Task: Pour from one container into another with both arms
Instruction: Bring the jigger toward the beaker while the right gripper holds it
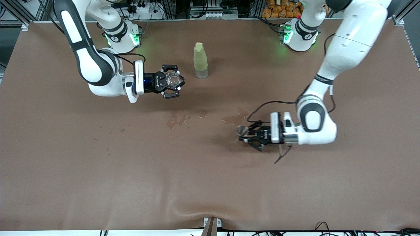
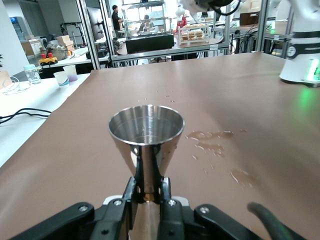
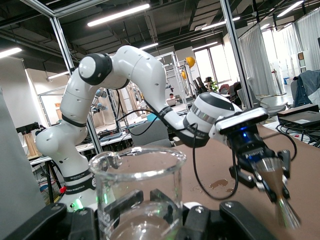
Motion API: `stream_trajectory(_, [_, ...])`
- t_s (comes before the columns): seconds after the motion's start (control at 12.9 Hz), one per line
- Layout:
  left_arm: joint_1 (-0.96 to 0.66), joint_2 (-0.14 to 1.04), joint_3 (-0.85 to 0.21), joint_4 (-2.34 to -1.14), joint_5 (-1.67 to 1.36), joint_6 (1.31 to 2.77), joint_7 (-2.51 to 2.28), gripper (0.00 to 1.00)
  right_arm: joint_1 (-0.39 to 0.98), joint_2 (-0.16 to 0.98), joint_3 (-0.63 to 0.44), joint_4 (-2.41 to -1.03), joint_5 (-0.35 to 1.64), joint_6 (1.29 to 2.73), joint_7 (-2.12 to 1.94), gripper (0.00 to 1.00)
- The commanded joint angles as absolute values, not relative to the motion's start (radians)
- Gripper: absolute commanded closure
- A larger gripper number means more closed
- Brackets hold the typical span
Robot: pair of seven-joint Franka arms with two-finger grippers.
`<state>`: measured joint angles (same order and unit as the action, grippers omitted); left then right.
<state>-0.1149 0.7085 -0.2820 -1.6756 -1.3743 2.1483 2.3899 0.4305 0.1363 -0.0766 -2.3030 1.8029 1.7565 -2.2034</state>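
— What do the arms look like?
— The right arm point(image 1: 95, 62) and the left arm point(image 1: 347, 39) have glossy white rounded shells with black bands at the joints and green lights on their bases.
— And the ends?
— The right gripper point(image 1: 172, 86) and the left gripper point(image 1: 252, 137) are black, linked and screwed, behind white wrist blocks; a black cable loops along the left arm.

Only the bottle point(image 1: 200, 61) stands near the open table point(image 1: 131, 170) between the arms.
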Motion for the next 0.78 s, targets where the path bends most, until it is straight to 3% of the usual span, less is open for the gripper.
stream_trajectory(0.0, [-0.219,0.719,-0.272,-1.661,-1.471,2.259,2.399,1.0,0.457,0.101,-0.081,-2.324,1.841,1.773,-2.183,1.0])
stream_trajectory(0.31, [-0.357,0.742,-0.27,-1.628,-1.596,2.362,2.393,1.0,0.492,0.106,-0.081,-2.324,1.893,1.785,-2.183,1.0])
stream_trajectory(0.7, [-0.408,0.752,-0.268,-1.623,-1.71,2.365,2.355,1.0,0.601,0.11,-0.083,-2.318,2.038,1.891,-2.197,1.0])
